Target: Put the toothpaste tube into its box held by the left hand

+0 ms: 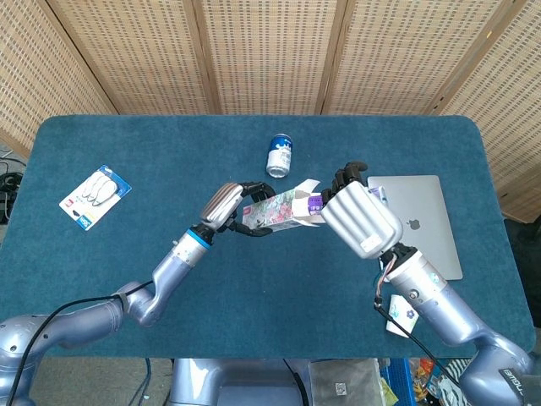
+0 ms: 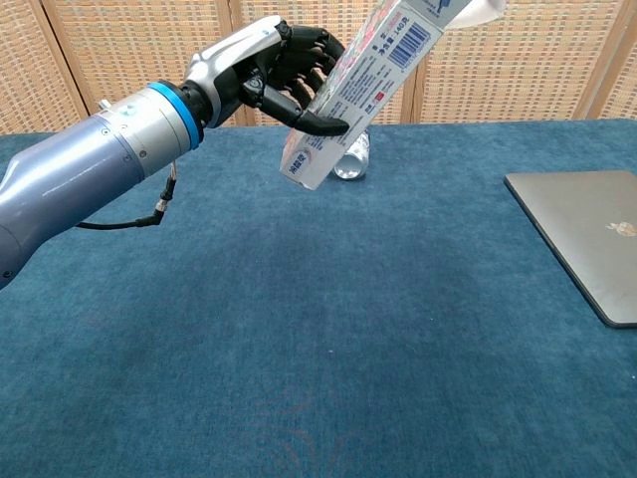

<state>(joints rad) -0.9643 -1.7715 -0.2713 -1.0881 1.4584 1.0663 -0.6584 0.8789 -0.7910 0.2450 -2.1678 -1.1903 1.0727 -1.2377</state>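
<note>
My left hand (image 1: 232, 205) (image 2: 284, 70) grips the toothpaste box (image 1: 281, 208) (image 2: 370, 72), a flowered white carton held in the air, tilted up with its open flaps toward my right hand. My right hand (image 1: 359, 216) is right at the box's open end and holds the purple toothpaste tube (image 1: 314, 201), of which only a small piece shows at the flaps. My right hand's back hides the middle of the tube. The chest view does not show the right hand.
A blue-and-white can (image 1: 280, 155) (image 2: 350, 157) lies on the blue table behind the box. A grey laptop (image 1: 420, 222) (image 2: 587, 237) lies shut at the right. A blister pack (image 1: 95, 196) lies at the far left. A small white object lies near my right forearm.
</note>
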